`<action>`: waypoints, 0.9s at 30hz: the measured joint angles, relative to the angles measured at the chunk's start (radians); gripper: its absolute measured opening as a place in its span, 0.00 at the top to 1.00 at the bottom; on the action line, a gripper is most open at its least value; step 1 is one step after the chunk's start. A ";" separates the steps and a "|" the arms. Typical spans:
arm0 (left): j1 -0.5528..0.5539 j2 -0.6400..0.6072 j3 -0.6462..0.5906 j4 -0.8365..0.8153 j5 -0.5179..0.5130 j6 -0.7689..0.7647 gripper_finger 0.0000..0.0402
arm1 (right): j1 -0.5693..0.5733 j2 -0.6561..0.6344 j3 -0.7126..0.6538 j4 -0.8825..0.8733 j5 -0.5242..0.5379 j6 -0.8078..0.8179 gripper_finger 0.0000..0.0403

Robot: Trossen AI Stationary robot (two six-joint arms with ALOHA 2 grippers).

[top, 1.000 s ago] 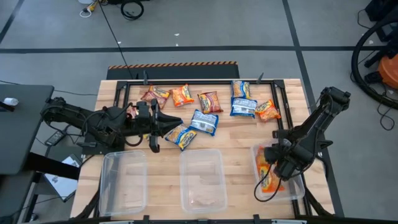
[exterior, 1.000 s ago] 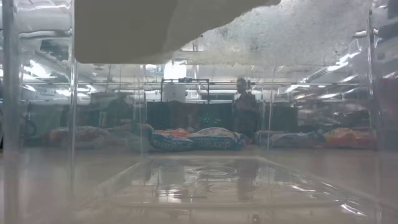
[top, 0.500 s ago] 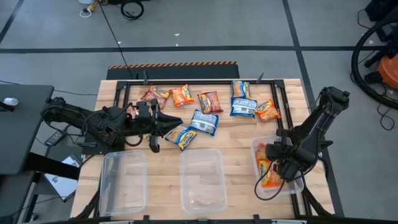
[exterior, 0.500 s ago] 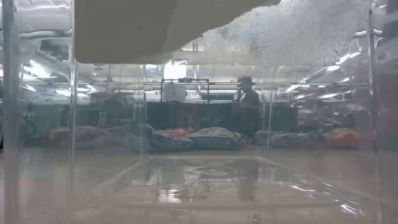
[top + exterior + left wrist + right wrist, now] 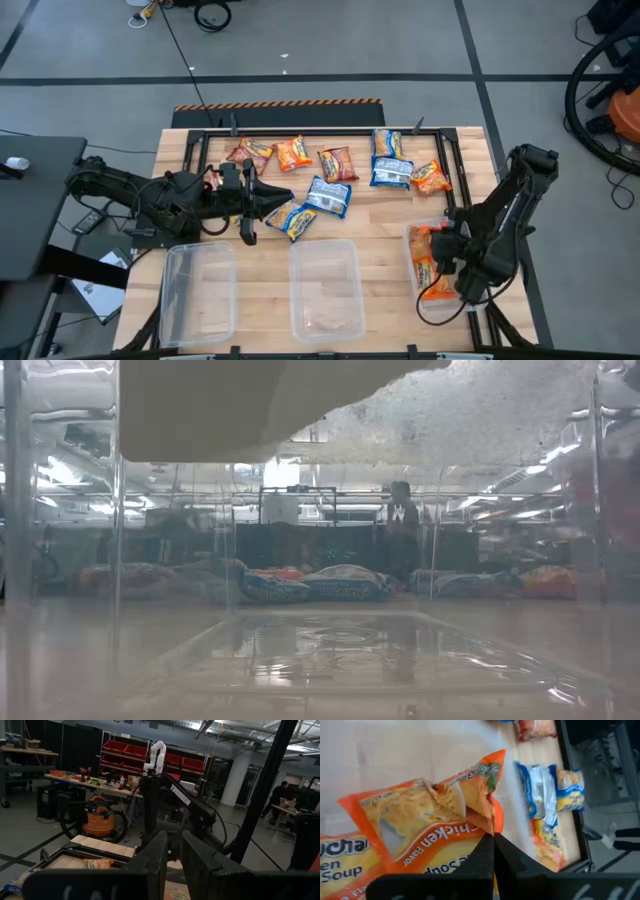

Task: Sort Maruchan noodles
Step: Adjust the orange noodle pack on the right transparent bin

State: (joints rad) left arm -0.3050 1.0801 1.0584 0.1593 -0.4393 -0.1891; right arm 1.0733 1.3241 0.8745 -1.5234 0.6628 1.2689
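Observation:
Maruchan noodle packets lie flat across the far half of the table: orange ones [image 5: 293, 152] [image 5: 432, 178], dark red ones [image 5: 250, 152] and blue-and-white ones [image 5: 328, 195] [image 5: 390, 160]. The clear right bin [image 5: 450, 312] holds orange packets [image 5: 425, 270]. My right gripper [image 5: 442, 263] [image 5: 494, 837] slants down over that bin, shut on one orange packet [image 5: 420, 820]. My left gripper [image 5: 288, 196] [image 5: 174, 845] hovers level above the table's left half beside a blue packet [image 5: 292, 218]. Its fingers stand a narrow gap apart with nothing between them. My right gripper pinches a crinkled edge [image 5: 492, 822] of the orange packet near one corner, between its two shut fingertips. The fingers slant down from the table's right side. The packet puckers at the pinch, and its far part lies over another orange packet [image 5: 340, 865] in the bin.
Two more clear bins stand along the near edge, at the left [image 5: 198, 290] and in the middle [image 5: 325, 290]. A black frame [image 5: 300, 132] runs along the far edge. In the low view the bin walls [image 5: 115, 560] stand in front, and a person [image 5: 400, 530] is in the room behind.
My right gripper has shifted a little upward and turned at the wrist, staying shut. The orange packets in the right bin have moved toward the bin's far end. The person in the background has shifted slightly to the right.

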 joint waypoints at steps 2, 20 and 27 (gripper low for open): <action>0.000 0.000 0.000 0.000 0.000 -0.012 0.86 | 0.011 0.034 -0.022 0.031 -0.003 0.043 0.99; 0.000 0.000 0.000 0.010 0.000 -0.007 0.86 | 0.108 -0.087 0.113 0.196 -0.320 -0.064 0.69; 0.000 0.000 0.000 0.010 0.000 0.002 0.86 | 0.048 -0.191 -0.016 0.538 -0.486 -0.325 0.66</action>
State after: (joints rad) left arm -0.3050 1.0800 1.0584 0.1688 -0.4394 -0.1869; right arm 1.1214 1.1329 0.8584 -0.9856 0.1763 0.9436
